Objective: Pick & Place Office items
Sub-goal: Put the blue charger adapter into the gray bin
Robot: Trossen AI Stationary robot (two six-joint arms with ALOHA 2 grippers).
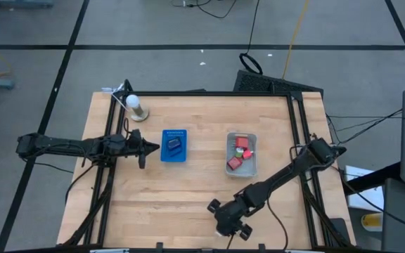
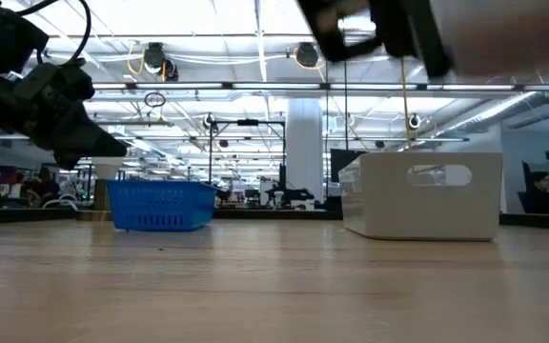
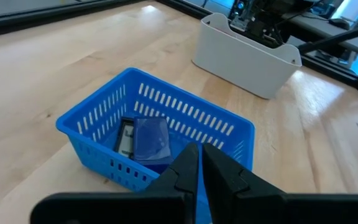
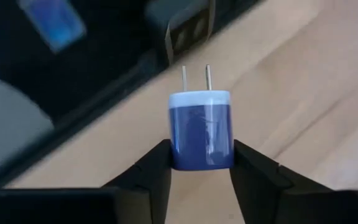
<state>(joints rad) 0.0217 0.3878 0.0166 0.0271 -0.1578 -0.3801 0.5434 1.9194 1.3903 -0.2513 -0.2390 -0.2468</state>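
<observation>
My right gripper (image 4: pixel 201 158) is over the table's near edge (image 1: pixel 229 223), shut on a small blue charger plug (image 4: pixel 201 134) with a pale cap and two metal prongs. My left gripper (image 3: pixel 201 155) is shut and touches nothing; it hovers just left of the blue slotted basket (image 1: pixel 174 145). A dark piece and a blue piece (image 3: pixel 146 138) lie on the basket's floor. To the right of the basket stands the grey bin (image 1: pixel 252 169), with red pieces (image 1: pixel 239 151) and a few other small ones inside. My right gripper pinches the plug's two flat sides (image 4: pixel 174 152) between its two fingers, at the end away from the prongs. The prongs (image 4: pixel 195 78) point straight on beyond the fingertips. The low view shows the gripper high above the tabletop, so the plug is lifted clear.
A white ball on a small stand (image 1: pixel 135 105) sits at the table's far left corner. Black frame rails run along the left (image 1: pixel 108 140) and right (image 1: pixel 302 133) sides. Bare wood (image 1: pixel 188 197) lies between the containers and the near edge.
</observation>
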